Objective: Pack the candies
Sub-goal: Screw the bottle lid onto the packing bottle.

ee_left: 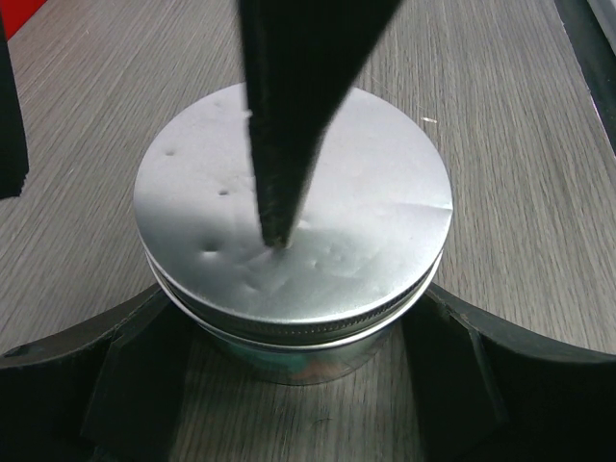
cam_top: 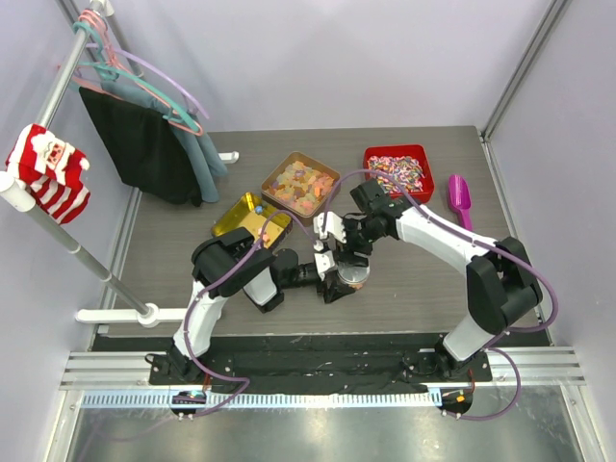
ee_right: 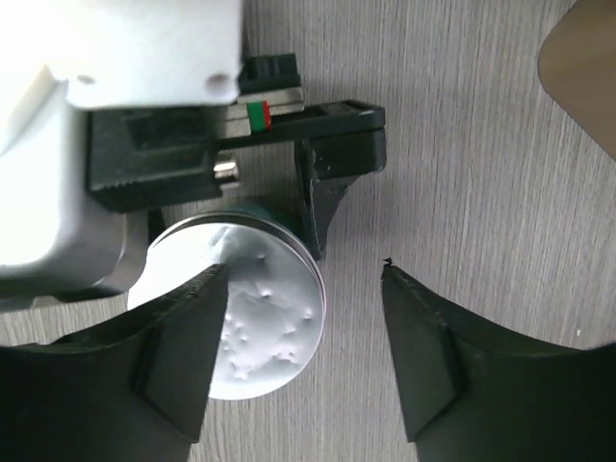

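Observation:
A small clear jar [cam_top: 353,280] with a dented silver lid [ee_left: 294,212] stands on the table mid-front. My left gripper [ee_left: 294,322] is shut on the jar, one finger on each side of its base. A little colour shows through the jar's wall [ee_left: 308,364]. My right gripper [ee_right: 303,274] is open above the jar. Its left fingertip [ee_right: 207,289] rests on the lid [ee_right: 269,318], and its other finger hangs over bare table to the right. The candies [cam_top: 395,170] fill a red tray at the back right.
A brown tray of pale gummies [cam_top: 300,185] and an open gold tin [cam_top: 252,219] lie behind the left arm. A pink scoop [cam_top: 460,197] lies right of the red tray [cam_top: 423,189]. Clothes hang on a rack [cam_top: 144,115] at the far left.

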{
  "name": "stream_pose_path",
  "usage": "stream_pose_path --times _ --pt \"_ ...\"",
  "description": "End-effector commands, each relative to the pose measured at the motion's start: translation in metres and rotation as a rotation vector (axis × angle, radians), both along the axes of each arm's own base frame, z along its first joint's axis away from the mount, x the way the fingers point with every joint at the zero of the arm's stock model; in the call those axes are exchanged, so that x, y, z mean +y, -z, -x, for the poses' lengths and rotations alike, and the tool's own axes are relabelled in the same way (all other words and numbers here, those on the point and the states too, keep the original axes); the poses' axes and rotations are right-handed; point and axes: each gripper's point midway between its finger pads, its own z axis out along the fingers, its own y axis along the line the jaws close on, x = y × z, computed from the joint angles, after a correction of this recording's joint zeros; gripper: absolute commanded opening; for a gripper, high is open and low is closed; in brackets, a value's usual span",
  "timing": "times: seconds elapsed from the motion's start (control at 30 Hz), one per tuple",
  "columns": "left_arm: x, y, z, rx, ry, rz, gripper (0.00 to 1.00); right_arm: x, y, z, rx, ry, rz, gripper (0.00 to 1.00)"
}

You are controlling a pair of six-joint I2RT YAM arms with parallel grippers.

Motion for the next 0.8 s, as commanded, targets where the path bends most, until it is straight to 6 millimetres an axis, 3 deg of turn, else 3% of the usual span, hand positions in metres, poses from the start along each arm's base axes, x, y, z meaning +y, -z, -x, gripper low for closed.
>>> stream_pose_path --times 0.0,0.07,0.4,0.57,0.77 --pt "0.002 -0.015 -0.014 -0.127 -0.044 0.048 0.73 -0.001 0.022 -0.003 0.022 0.033 0.028 0.66" --pt "0.002 -0.015 -0.014 -0.129 -0.046 0.046 0.73 -0.004 0.030 0.000 0.053 0.037 0.047 0.61" --pt "0.002 -0.015 -0.014 -0.131 -0.044 0.047 0.73 -0.027 0.036 0.038 0.167 -0.005 0.115 0.60" --pt "0.002 -0.015 -0.013 -0.129 -0.041 0.046 0.73 -0.039 0.044 0.040 0.202 0.038 0.126 0.58" --pt "0.002 -0.015 -0.015 -0.130 -0.044 0.047 0.73 -0.038 0.045 0.036 0.276 0.056 0.089 0.52"
